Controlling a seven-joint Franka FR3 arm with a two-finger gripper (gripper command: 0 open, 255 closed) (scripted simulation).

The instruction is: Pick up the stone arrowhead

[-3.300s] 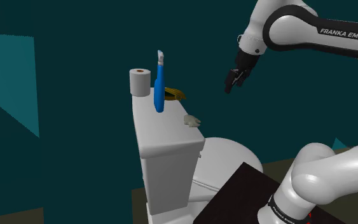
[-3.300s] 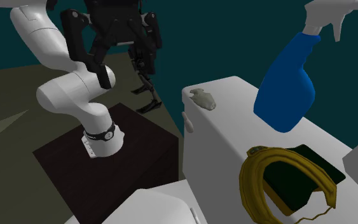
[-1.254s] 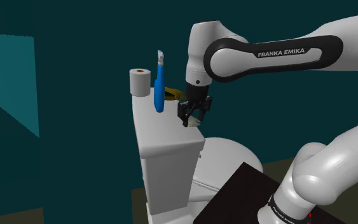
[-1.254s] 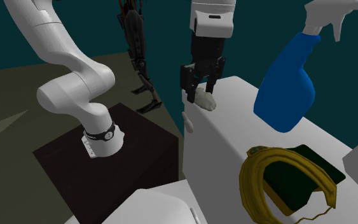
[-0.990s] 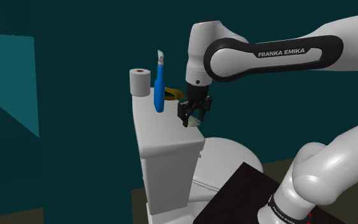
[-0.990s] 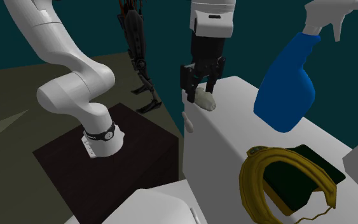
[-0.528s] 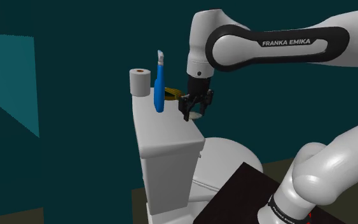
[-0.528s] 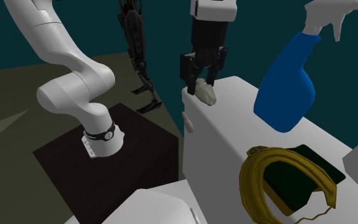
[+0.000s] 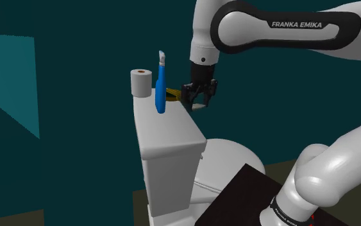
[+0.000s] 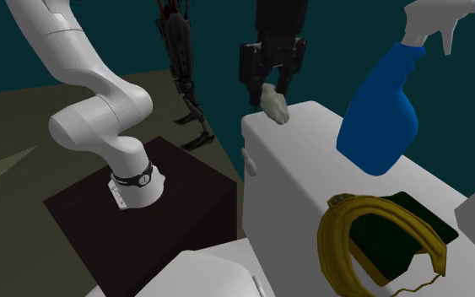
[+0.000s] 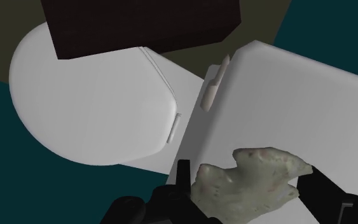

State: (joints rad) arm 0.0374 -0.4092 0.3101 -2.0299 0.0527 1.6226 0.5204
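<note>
Blue spray bottle (image 10: 379, 118) stands on the white toilet tank (image 10: 311, 164), frame right; jaws clench a pale arrowhead (image 10: 273, 103) just above that tank.

White Franka arm (image 9: 281, 27): arched over, wrist pointed straight down. Black gripper (image 10: 268, 93): fingers clamped a pale arrowhead (image 10: 275, 106).

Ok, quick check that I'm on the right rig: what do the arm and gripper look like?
The arm is glossy white with rounded links and dark joints. A black band along the upper link carries white FRANKA EMIKA lettering. A black ring with white marks circles the base link. The gripper is all black, with two slim fingers.
</note>
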